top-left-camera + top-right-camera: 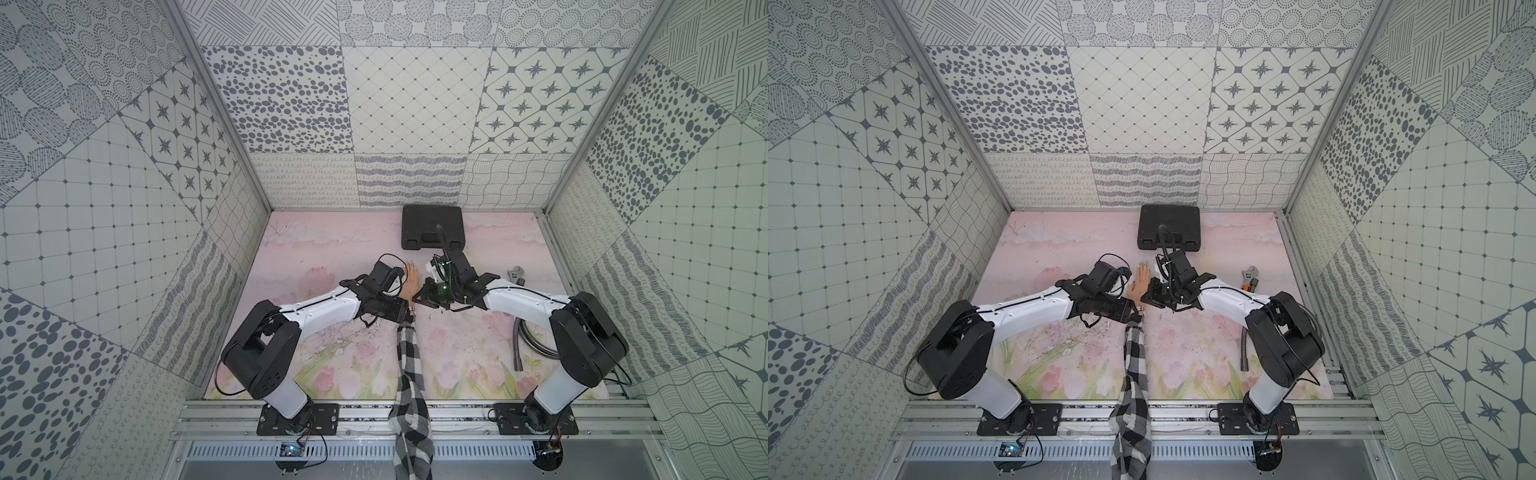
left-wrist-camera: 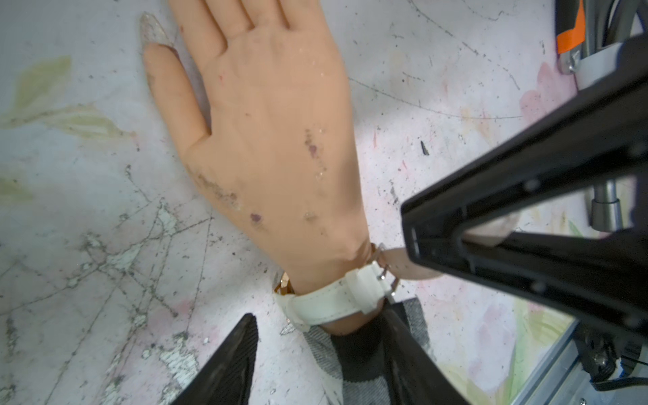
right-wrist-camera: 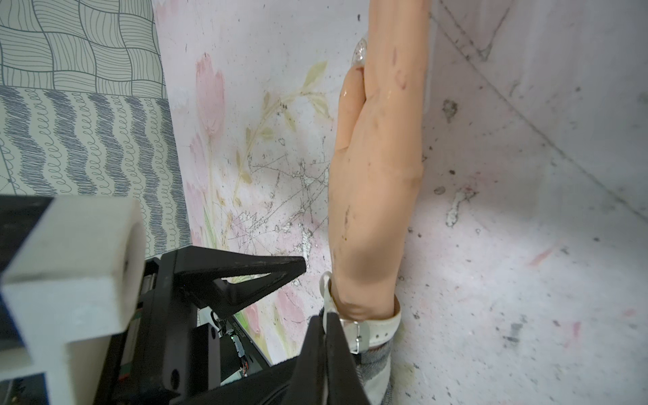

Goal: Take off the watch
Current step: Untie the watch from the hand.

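Left hand (image 2: 319,312) apart | right hand (image 3: 324,321) clamped on watch (image 2: 336,301) strap | scratched floral mat (image 1: 332,249) | patterned walls (image 1: 415,104)

We see the watch (image 2: 336,301) buckled around the wrist of the mannequin hand (image 2: 273,140). Its strap is white and stitched, with a silvery buckle facing up. The gold-toned case sits at the wrist's side, dial hidden. The strap's free tail sticks out past the buckle, pinched in the right gripper (image 3: 326,324).

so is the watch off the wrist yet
No, in the left wrist view the pale strap of the watch wraps round the wrist of the mannequin hand.
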Controlling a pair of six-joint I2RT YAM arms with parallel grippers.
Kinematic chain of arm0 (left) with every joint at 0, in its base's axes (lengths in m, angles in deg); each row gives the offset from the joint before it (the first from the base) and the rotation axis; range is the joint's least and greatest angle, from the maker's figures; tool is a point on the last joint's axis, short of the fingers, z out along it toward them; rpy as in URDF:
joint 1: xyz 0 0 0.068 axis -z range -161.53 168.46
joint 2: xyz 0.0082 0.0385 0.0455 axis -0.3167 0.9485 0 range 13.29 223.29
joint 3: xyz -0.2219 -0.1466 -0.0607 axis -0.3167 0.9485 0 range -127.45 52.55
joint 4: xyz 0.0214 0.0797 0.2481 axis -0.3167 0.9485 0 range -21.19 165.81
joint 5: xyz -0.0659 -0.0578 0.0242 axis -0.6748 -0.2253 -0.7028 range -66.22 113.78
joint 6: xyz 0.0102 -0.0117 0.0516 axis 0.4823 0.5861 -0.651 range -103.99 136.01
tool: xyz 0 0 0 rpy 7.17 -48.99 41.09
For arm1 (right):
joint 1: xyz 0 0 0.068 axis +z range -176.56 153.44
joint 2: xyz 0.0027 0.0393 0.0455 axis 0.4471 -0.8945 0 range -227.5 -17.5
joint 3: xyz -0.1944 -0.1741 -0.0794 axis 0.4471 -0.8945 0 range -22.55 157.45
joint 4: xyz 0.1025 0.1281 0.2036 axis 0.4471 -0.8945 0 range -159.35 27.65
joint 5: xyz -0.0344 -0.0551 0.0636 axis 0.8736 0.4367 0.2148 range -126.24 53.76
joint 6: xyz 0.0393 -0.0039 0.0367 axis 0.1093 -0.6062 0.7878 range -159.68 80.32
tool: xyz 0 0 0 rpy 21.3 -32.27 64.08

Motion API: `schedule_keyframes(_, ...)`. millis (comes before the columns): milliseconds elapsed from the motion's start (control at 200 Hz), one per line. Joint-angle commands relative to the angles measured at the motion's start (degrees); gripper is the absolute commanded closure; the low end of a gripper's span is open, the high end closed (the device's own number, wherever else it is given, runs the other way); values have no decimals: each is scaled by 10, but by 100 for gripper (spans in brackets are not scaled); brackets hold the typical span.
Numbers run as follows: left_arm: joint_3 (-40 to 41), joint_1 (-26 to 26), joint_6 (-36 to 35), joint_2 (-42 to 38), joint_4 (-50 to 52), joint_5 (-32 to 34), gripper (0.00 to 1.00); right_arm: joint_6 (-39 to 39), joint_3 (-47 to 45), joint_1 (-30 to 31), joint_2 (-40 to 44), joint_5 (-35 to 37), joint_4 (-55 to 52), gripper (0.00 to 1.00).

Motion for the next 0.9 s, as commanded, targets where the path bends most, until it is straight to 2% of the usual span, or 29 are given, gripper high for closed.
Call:
schedule_keyframes(0, -20, 4, -42, 18, -4, -15, 43, 2, -5, -2, -8, -6, 30, 100)
schedule_keyframes(265, -29, 4, -46, 35, -6, -8, 49, 4, -9, -3, -6, -8, 34, 100)
schedule_keyframes(445, -19, 5, -43, 26, -24, 19, 51, 4, -11, -2, -4, -10, 35, 100)
schedule_keyframes(570, -32, 4, -58, 31, -16, 12, 48, 4, -13, -1, -3, -13, 38, 100)
schedule_keyframes(715, -54, 4, -110, 41, 8, -7, 42, -1, -13, -2, -10, -26, 46, 100)
schedule_keyframes(890, -58, -2, -162, 23, 27, 14, 36, -5, -17, -4, -17, -39, 54, 100)
